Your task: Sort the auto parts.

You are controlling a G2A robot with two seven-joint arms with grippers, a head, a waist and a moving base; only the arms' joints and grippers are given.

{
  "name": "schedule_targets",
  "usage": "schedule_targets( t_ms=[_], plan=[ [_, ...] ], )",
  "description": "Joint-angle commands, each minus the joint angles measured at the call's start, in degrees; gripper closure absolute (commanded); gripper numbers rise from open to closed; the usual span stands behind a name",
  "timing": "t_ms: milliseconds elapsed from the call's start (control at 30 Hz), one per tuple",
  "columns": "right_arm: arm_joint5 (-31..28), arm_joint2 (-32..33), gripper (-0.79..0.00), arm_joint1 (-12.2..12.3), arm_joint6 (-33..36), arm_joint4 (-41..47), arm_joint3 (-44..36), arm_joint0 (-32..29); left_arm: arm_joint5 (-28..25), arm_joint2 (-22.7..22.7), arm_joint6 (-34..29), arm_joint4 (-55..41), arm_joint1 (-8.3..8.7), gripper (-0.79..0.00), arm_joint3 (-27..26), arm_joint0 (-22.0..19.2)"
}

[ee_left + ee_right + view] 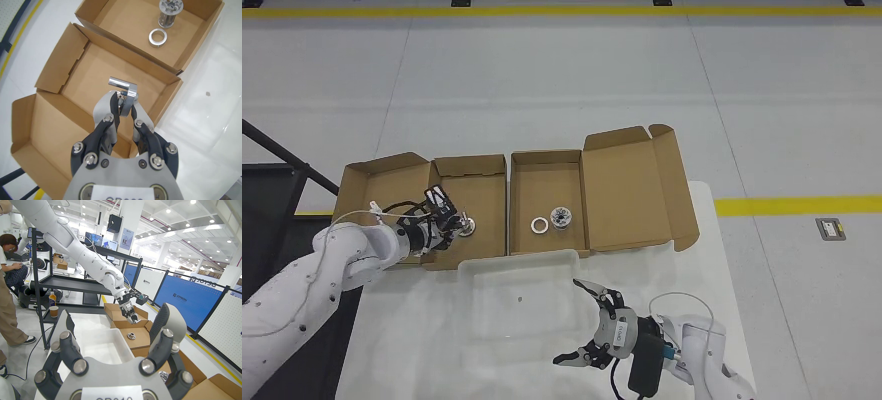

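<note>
A ring (539, 225) and a slotted cylinder (561, 216) lie in the right box (542, 190). At its 9 o'clock the left gripper (124, 98), fingers clamped on a flanged part (130, 92), hangs over the left box (482, 195); the right gripper (577, 322) gapes over the tray (502, 320). Likely only this drop remains.

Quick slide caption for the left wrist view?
Left tool grips a silver flanged metal part over an open brown cardboard box.

White arms (327, 270), thin white cables (682, 295), grey-and-black left claw (124, 98), silver screws (88, 159).
</note>
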Motion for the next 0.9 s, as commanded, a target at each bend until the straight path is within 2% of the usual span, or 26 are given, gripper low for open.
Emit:
schedule_targets(
  t_ms=[0,167,267,300,333,400,433,500,633,700,867],
  plan=[
    [0.0,0.0,-0.785,0.0,0.0,0.0,0.0,0.0,-1.4,0.9,-0.5,-0.5,-2.61,0.000,3.6,-0.9],
    [0.0,0.0,-0.785,0.0,0.0,0.0,0.0,0.0,-0.2,3.2,-1.7,1.5,-8.99,0.000,11.9,-2.6],
    [0.0,0.0,-0.785,0.0,0.0,0.0,0.0,0.0,-1.3,3.7,-1.9,0.7,-12.55,0.000,17.4,-3.5],
    [0.0,0.0,-0.785,0.0,0.0,0.0,0.0,0.0,-2.0,3.7,-1.9,0.1,-13.60,-0.022,19.2,-3.7],
    [0.0,0.0,-0.785,0.0,0.0,0.0,0.0,0.0,-2.4,3.7,-1.9,0.1,-14.57,-0.259,20.8,-4.1],
    [0.0,0.0,-0.785,0.0,0.0,0.0,0.0,0.0,-3.3,3.6,-1.2,0.6,-16.24,-0.471,23.6,-4.8],
    [0.0,0.0,-0.785,0.0,0.0,0.0,0.0,0.0,-3.7,3.5,-0.8,1.0,-16.95,-0.536,24.8,-5.0],
    [0.0,0.0,-0.785,0.0,0.0,0.0,0.0,0.0,-5.0,3.0,0.4,1.0,-18.10,-0.723,27.2,-5.4],
    [0.0,0.0,-0.785,0.0,0.0,0.0,0.0,0.0,-7.2,1.7,2.7,1.4,-19.56,-0.782,31.3,-6.0],
    [0.0,0.0,-0.785,0.0,0.0,0.0,0.0,0.0,-8.2,0.9,4.0,1.9,-19.89,-0.785,32.8,-6.2],
    [0.0,0.0,-0.785,0.0,0.0,0.0,0.0,0.0,-11.0,-2.1,9.2,2.0,-19.38,-0.785,35.5,-6.5]
  ],
)
